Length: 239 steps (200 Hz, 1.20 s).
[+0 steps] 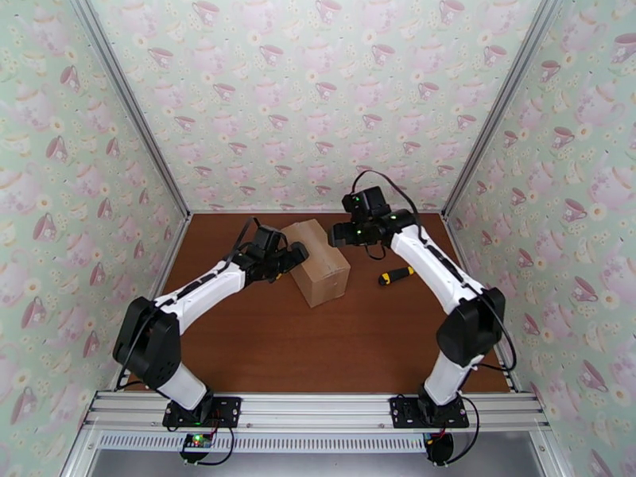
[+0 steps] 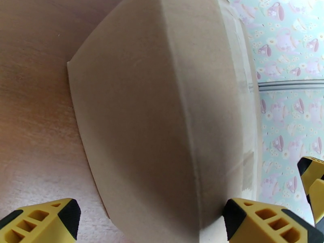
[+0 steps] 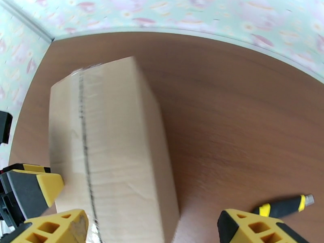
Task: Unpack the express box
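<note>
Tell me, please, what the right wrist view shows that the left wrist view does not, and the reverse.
The right wrist view adds a black-and-yellow tool lying on the table to the right of the express box, apart from it, and the box's top seen from above with its dark seam line. The left wrist view adds the broad side of the box that faces the left arm, close up. Both share the box, the brown table, the teacup wallpaper, and an open gripper: the left gripper and the right gripper.
</note>
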### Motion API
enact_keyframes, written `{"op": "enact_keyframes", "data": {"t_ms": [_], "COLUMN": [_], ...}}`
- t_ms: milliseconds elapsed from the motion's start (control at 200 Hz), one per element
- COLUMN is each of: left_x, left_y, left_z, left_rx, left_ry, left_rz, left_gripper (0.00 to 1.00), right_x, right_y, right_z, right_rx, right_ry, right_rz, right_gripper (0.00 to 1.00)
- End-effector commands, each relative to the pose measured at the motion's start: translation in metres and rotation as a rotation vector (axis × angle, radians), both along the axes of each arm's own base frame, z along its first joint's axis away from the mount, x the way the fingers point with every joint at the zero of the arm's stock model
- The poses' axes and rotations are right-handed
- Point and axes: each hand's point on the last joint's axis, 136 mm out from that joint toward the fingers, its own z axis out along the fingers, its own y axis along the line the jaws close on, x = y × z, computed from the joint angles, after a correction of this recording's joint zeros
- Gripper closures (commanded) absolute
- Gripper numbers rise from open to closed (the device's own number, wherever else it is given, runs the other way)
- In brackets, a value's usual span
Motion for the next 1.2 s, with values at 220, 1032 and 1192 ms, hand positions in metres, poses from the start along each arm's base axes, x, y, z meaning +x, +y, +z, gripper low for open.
{"op": "enact_keyframes", "data": {"t_ms": [220,1032,1192], "left_x": [-0.022,-0.027,-0.025], "left_y": [0.034,0.041,0.040], "left_z": [-0.052,-0.084,-0.086], "left_rx": [0.148,0.188,0.192], "left_ry": [0.129,0.175,0.179], "left_rz": [0.093,0.098,0.093], "left_gripper": [0.01,0.01,0.01], "right_x": [0.008,0.000,-0.002], "right_y": [0.026,0.026,0.022], "right_z": [-0.027,-0.076,-0.094], "right_rx": [-0.250,-0.436,-0.474], "right_ry": [-0.086,-0.071,-0.040], "right_rz": [0.091,0.093,0.084], "right_gripper": [0.09,0.06,0.06]}}
